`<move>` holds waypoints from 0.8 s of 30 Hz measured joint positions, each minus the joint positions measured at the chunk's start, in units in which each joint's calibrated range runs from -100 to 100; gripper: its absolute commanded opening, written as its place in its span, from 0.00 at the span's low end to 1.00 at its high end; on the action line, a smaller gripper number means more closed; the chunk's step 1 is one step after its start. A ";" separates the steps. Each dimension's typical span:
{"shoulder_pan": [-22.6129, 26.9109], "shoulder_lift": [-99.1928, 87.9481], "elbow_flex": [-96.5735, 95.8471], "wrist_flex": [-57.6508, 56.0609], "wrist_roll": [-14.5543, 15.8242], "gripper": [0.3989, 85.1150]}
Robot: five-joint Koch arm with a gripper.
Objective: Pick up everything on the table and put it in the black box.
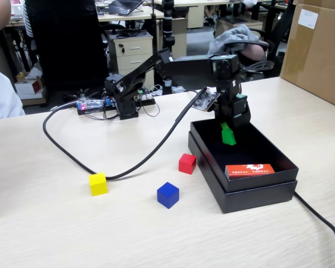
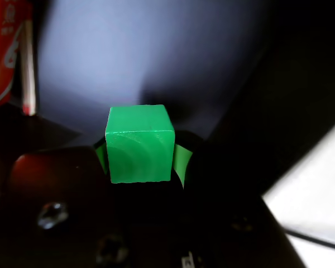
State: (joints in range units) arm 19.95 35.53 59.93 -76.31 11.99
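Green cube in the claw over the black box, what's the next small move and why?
Probably open the claw and let the green cube drop. The fixed view shows it held inside the black box rim, just above the floor, clear of the orange packet. Red, blue and yellow cubes wait on the table.

Arm (image 1: 173, 64) is all black: boxy servo blocks joined by flat printed links, matte finish. Base (image 1: 123, 95) carries an exposed controller board (image 1: 92, 105) with a red LED lit and loose thin wires. Thick black cable (image 1: 72, 153) runs from the base. Pincer (image 1: 230, 125) has green finger pads (image 2: 181, 162); wrist view shows dark plastic with recessed screws (image 2: 51, 215).
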 measured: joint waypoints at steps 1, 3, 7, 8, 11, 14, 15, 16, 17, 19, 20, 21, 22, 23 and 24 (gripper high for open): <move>0.00 1.81 0.00 0.62 0.00 0.19; 0.00 2.20 0.00 0.62 0.00 0.26; 0.00 2.46 -0.27 0.70 0.00 0.33; 0.00 2.46 -0.64 0.77 0.00 0.34; 0.00 1.29 -2.46 0.93 0.10 0.46; -0.05 -5.18 -5.75 1.08 0.10 0.46; 0.00 -8.93 -6.85 1.01 0.10 0.46; 0.10 -14.37 -8.12 0.93 0.05 0.46; 0.20 -19.81 -9.40 0.77 0.10 0.46; 0.05 -29.13 -11.41 0.62 0.10 0.46; -0.05 -33.79 -12.14 0.54 0.15 0.46; -0.39 -38.71 -12.87 0.54 0.15 0.49; -1.37 -47.38 -14.51 0.31 0.15 0.52; -1.90 -52.30 -17.62 0.70 -0.10 0.56; -2.69 -58.12 -23.19 0.15 -0.29 0.58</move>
State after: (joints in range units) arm 17.26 -22.59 36.74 -76.15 11.70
